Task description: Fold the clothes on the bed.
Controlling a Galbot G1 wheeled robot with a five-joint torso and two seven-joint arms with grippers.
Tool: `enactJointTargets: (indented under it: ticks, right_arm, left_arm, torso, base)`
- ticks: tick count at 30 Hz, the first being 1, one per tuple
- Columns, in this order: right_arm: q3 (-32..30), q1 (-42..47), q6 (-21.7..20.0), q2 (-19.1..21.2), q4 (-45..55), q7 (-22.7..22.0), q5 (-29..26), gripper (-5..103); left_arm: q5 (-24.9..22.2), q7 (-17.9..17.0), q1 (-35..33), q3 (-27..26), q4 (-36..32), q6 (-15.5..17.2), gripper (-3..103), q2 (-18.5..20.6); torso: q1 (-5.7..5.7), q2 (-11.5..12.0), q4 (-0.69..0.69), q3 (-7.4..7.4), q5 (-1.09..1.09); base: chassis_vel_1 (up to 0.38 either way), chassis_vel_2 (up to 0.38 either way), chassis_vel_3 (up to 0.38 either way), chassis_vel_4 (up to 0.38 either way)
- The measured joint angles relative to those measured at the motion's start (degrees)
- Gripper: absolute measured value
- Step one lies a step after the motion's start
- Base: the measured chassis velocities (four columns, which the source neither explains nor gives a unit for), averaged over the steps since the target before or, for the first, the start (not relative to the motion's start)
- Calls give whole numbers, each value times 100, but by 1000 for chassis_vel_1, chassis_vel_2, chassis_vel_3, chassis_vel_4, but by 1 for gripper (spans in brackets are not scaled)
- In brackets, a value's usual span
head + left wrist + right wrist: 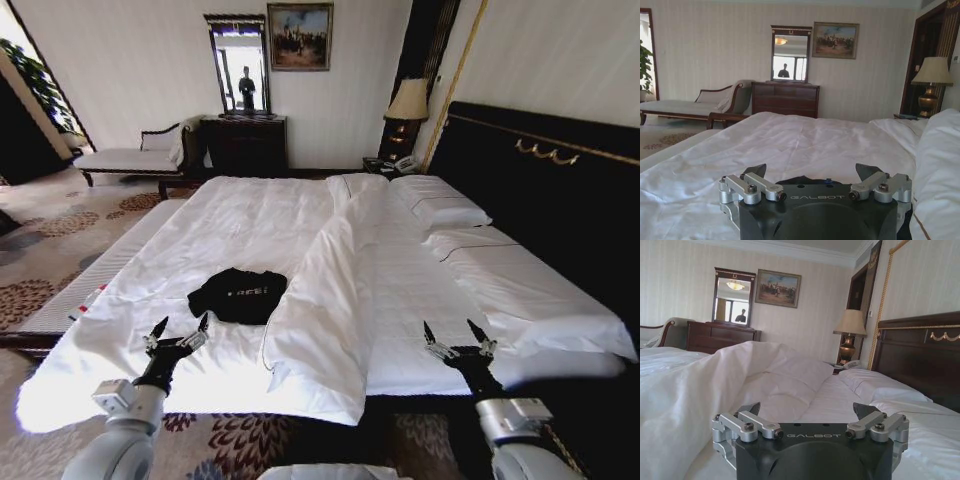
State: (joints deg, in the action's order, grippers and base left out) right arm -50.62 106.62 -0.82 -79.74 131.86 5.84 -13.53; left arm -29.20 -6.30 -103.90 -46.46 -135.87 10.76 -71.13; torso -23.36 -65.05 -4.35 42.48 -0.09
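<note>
A black T-shirt with white lettering, the clothes [238,294], lies crumpled on the white bed [240,225], left of a ridge of bunched duvet [325,300]. My left gripper [181,329] hovers open over the bed's near edge, just short of the shirt and slightly left of it. In the left wrist view the left gripper [812,171] is spread wide, with a sliver of the shirt [800,180] showing just beyond it. My right gripper [457,333] stands open over the white sheet at the right, far from the shirt; the right wrist view shows the right gripper [807,409] open.
The dark headboard [540,170] runs along the right, with pillows [440,205] beside it. A white padded bench [90,275] lines the bed's left side. A chaise longue [130,155], dark dresser [245,140] with mirror, and a lamp [405,105] stand by the far wall.
</note>
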Motion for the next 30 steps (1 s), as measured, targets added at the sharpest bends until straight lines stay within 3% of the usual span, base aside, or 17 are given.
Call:
enactJointTargets:
  ticks: [11,15,16,17,18,22,30]
  right_arm:
    - [292,-65,12,-4,-136,-31,103,100]
    - [427,-144,-286,95,-206,-132,-664,100]
    - [490,-260,-536,200,-275,-247,-1515,100]
    - [501,-341,-651,256,-318,-300,-1931,100]
    - [501,-341,-651,256,-318,-300,-1931,100]
    - [466,-796,-1144,502,-518,-431,-3848,100]
    - [710,-1410,-1388,694,-1166,-431,-4165,100]
  left_arm:
    - [-8,-17,-28,-34,0,2,100,79]
    - [2,-24,-74,-50,-15,4,100,83]
    - [10,-25,-123,-80,-33,6,100,83]
    - [14,-26,-148,-99,-48,6,100,83]
    - [14,-26,-148,-99,-48,6,100,83]
    - [32,-33,-300,-218,-135,6,100,66]
    - [206,-30,-526,-273,-321,3,100,-212]
  torso:
    - [0,0,1,0,0]
    - [0,0,0,0,0]
    - [0,0,0,0,-2]
    - [0,0,1,0,-2]
    - [0,0,1,0,-2]
    - [0,0,4,0,-1]
    - [0,0,2,1,2]
  base:
    - [122,119,-119,-116]
    - [126,105,-142,-136]
    - [85,98,-124,-137]
    - [85,98,-62,-64]
    - [85,98,-62,-64]
    - [25,38,-22,-18]
    - [0,0,0,0]
